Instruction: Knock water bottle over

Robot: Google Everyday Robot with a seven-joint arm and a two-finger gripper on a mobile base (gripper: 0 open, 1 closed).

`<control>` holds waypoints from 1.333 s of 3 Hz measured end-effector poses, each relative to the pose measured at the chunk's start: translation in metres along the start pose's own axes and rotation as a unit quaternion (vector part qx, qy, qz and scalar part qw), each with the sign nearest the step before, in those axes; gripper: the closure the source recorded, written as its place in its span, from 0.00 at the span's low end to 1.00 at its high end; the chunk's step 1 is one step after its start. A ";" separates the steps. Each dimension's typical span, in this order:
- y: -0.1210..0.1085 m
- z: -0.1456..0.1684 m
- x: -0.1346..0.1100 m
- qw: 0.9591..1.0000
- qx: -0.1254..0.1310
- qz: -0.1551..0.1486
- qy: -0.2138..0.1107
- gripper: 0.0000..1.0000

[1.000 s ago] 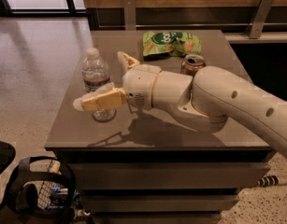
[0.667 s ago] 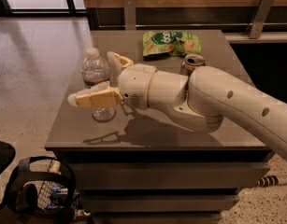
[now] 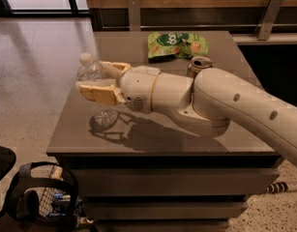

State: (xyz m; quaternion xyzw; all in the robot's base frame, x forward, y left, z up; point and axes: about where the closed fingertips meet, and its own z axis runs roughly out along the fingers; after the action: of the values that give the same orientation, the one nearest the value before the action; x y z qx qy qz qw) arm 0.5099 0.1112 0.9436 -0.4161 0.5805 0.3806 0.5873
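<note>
The water bottle is clear plastic with a white cap and stands near the left edge of the dark table. It leans to the left, its base still on the table. My gripper reaches in from the right at the bottle's mid-height. It is open, with one cream finger in front of the bottle and the other behind it, so the bottle sits between them.
A gold-orange drink can stands behind my arm, mid-table. A green snack bag lies at the back of the table. A black wire basket sits on the floor at the front left.
My gripper has moved left, past the bottle's sides, and the bottle's cap has shifted left and slightly down as it tips.
</note>
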 end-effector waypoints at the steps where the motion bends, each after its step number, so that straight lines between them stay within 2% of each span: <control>1: 0.002 0.001 -0.001 1.000 -0.002 -0.001 0.000 0.83; 2: 0.003 -0.002 -0.014 1.000 -0.007 -0.013 0.026 1.00; 3: 0.021 0.002 -0.064 0.990 -0.039 -0.086 0.102 1.00; 4: 0.034 -0.002 -0.115 0.975 -0.057 -0.145 0.161 1.00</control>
State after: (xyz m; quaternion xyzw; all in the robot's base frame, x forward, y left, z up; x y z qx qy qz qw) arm 0.4738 0.1257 1.0568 -0.5848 0.5780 0.2519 0.5104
